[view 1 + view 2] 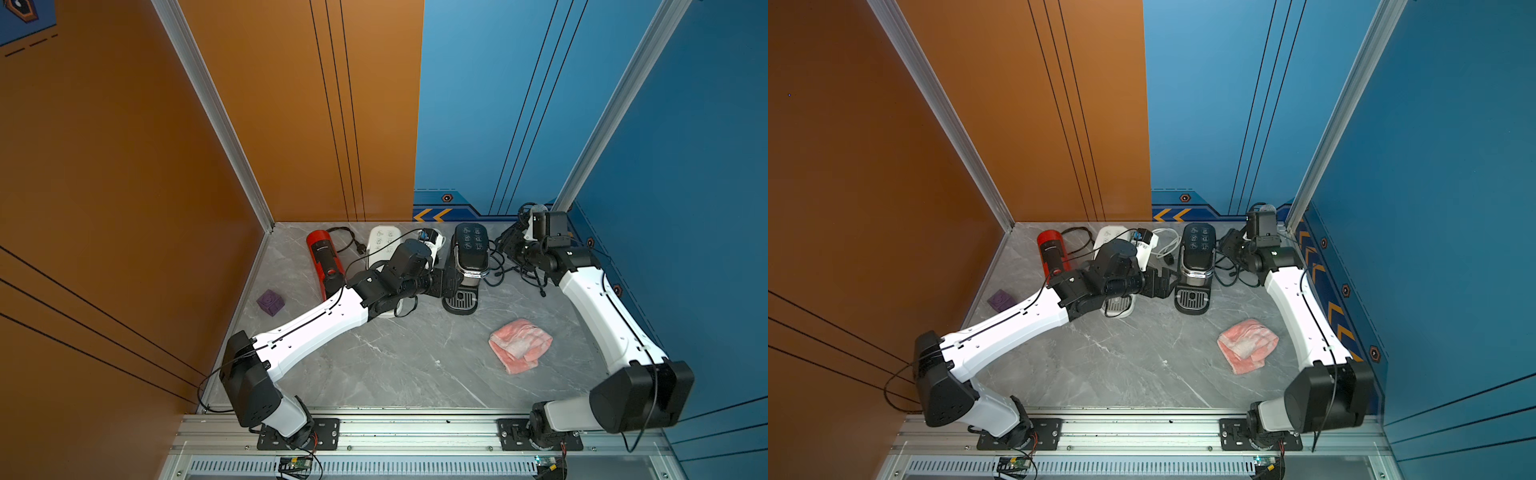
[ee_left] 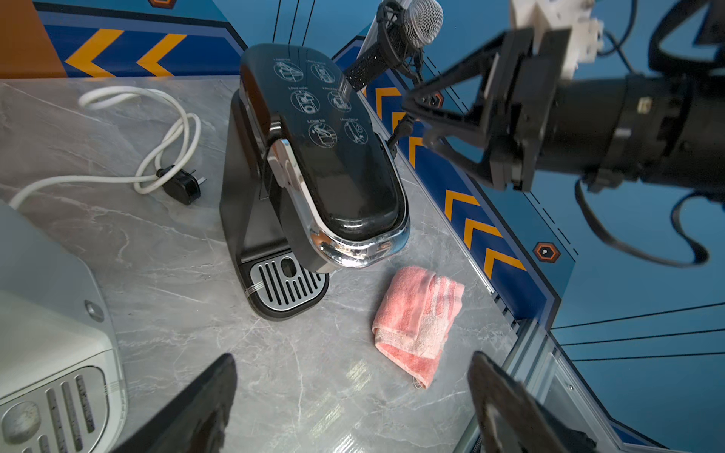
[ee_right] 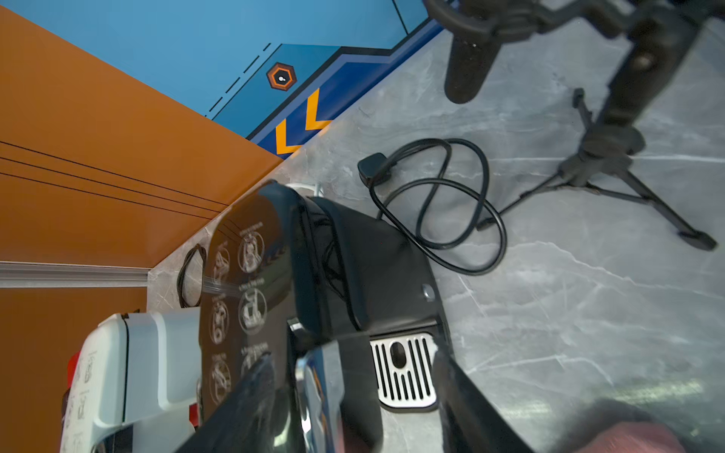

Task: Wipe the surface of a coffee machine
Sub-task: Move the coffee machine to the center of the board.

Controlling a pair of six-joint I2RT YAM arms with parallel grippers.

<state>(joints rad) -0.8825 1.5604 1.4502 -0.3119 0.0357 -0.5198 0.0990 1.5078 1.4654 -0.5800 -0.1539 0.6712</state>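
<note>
— Marble table (image 2: 168,274) first: where's the cloth?
— Left gripper (image 2: 353,359) and right gripper (image 2: 416,121) both stand apart, empty. Cloth (image 2: 416,317) lies loose near the black machine (image 2: 337,157). No wiping under way, I judge; pickup remains.

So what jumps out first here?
The black coffee machine at the back centre, with the open left fingers and right fingers close on either side. The pink cloth lies bunched on the table in front of it, nearer the right arm, in neither grip. A white machine and a red machine sit left of it.
</note>
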